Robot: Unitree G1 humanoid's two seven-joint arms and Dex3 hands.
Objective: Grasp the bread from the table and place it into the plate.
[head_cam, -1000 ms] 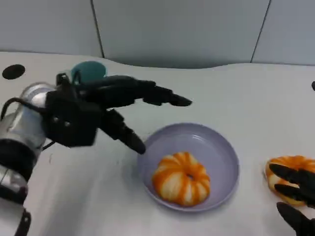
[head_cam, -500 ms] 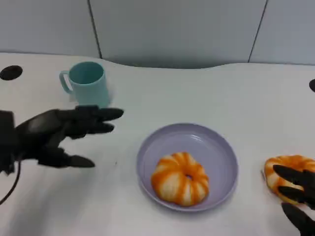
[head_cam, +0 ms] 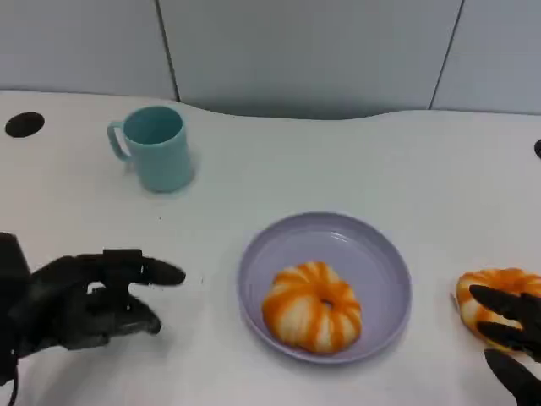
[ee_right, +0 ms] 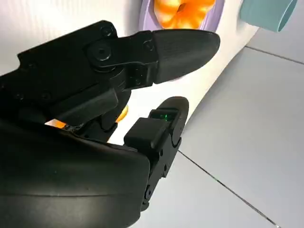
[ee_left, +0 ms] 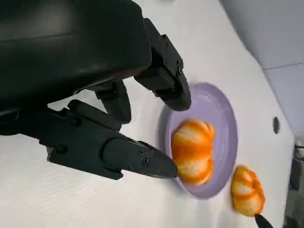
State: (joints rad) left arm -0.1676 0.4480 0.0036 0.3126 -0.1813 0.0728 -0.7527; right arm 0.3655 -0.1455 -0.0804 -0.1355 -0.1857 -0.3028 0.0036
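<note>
a: item one, lavender plate (head_cam: 385, 262), table centre, one orange-and-white striped ring bread (head_cam: 312, 305) inside. change?

b: left hand (head_cam: 80, 298) has withdrawn from the plate's 10 o'clock to well off at 9, fingers spread, empty. that piece reads as delivered.

a: item two?

b: second bread (head_cam: 490, 300), on the table at the plate's 3 o'clock; right hand (head_cam: 511, 334) fingertips over it, grip cannot be told. teal mug (head_cam: 156, 146) at 11.

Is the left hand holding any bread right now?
No, the left hand hangs open over bare table, apart from the plate.

White table (head_cam: 338, 161); pale grey panelled wall (head_cam: 304, 51) behind, dark seams; even light.
</note>
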